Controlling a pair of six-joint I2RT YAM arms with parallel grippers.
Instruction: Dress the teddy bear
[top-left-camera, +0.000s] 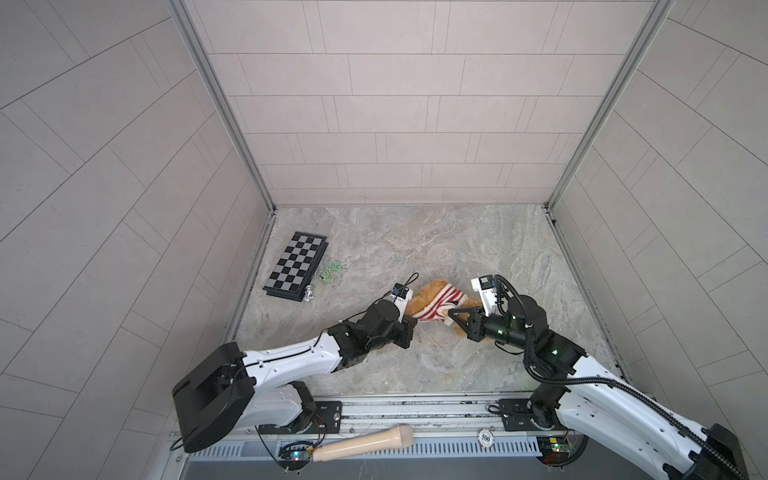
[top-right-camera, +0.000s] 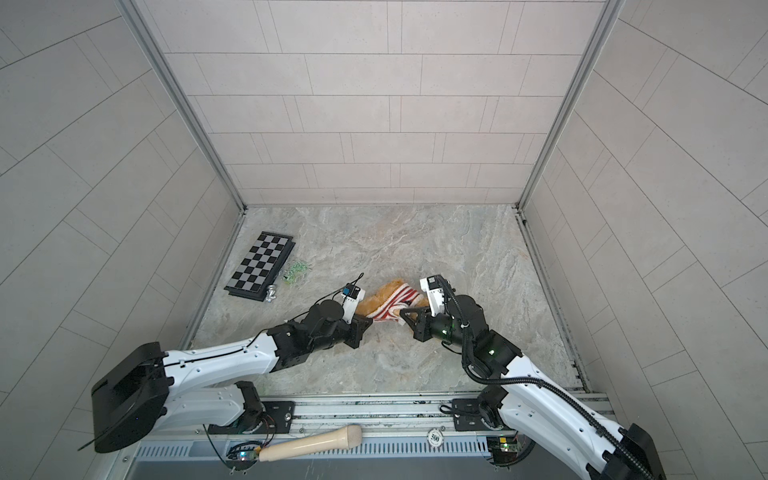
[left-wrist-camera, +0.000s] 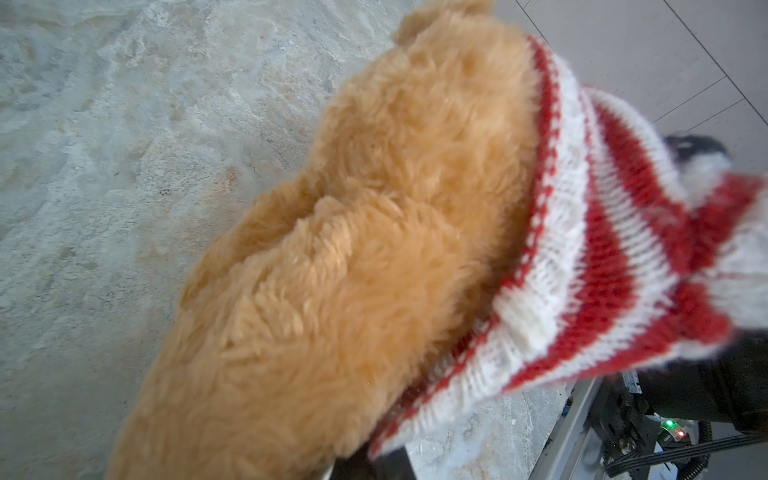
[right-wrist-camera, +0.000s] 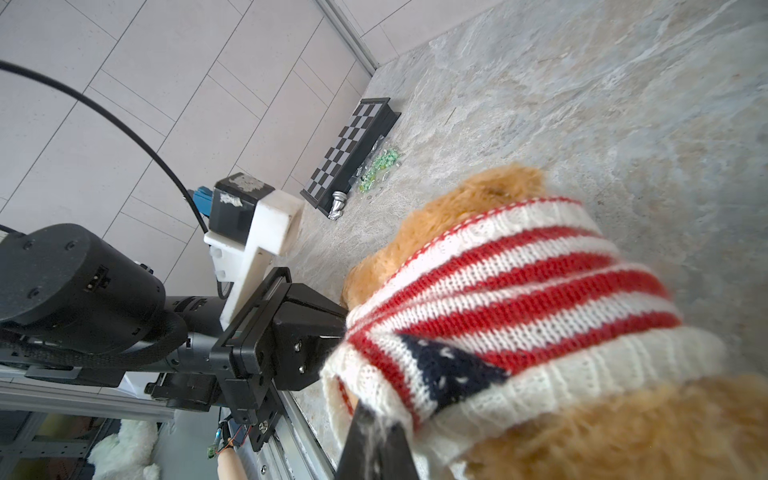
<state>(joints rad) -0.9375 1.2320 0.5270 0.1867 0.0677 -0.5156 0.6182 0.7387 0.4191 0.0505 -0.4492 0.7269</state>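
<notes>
Knit sweater (right-wrist-camera: 519, 291) hem, pinched by left gripper (right-wrist-camera: 338, 326) and right gripper (right-wrist-camera: 380, 422), seemingly stretches to slide down the teddy bear (left-wrist-camera: 353, 270)

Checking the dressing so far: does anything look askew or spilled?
Yes. The sweater is bunched in a crooked band around the teddy bear, stripes slanting. Also, green bits lie scattered beside the chessboard.

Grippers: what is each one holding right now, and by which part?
Both hold the sweater, not the teddy bear itself. The right gripper pinches its white ribbed hem; the left gripper pinches the sweater's edge on the other side.
</notes>
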